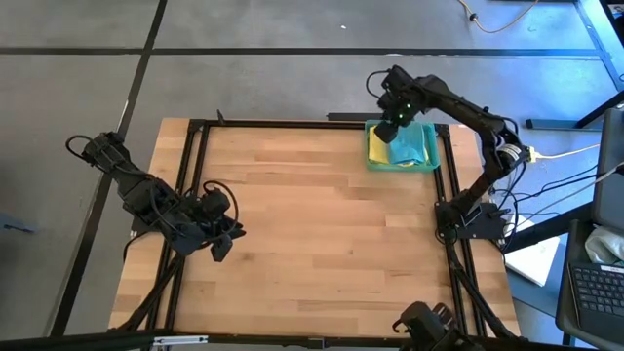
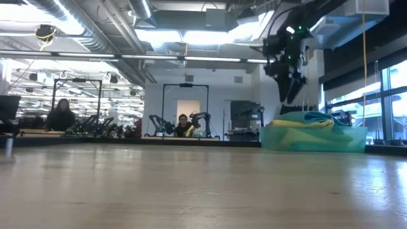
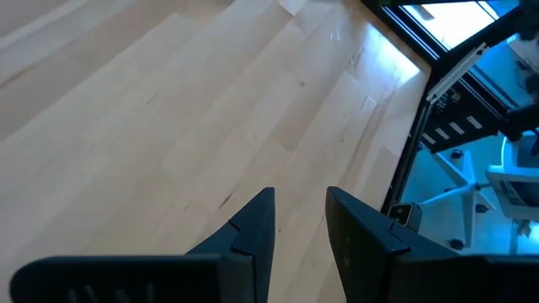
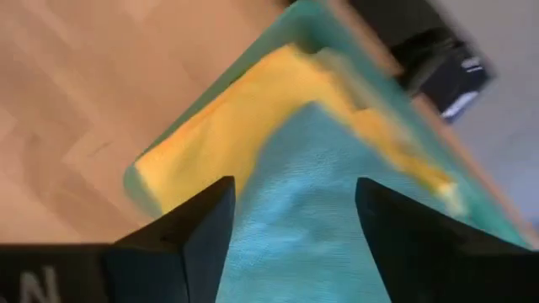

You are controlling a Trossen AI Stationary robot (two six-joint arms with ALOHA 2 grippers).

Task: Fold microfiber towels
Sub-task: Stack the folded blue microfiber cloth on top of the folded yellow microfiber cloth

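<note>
A teal plastic tray stands at the table's far right corner with folded microfiber towels in it. A teal towel lies on top of a yellow towel, also seen as teal towel over yellow towel. My right gripper hovers open just above the teal towel, fingers pointing down and touching nothing; in the low view it is my right gripper above the tray. My left gripper hangs over bare wood at the table's left, its fingers a little apart and empty.
A black frame rail runs round the table's edges. The bare wooden top stretches between the two arms. Beyond the far edge, people sit in the room behind.
</note>
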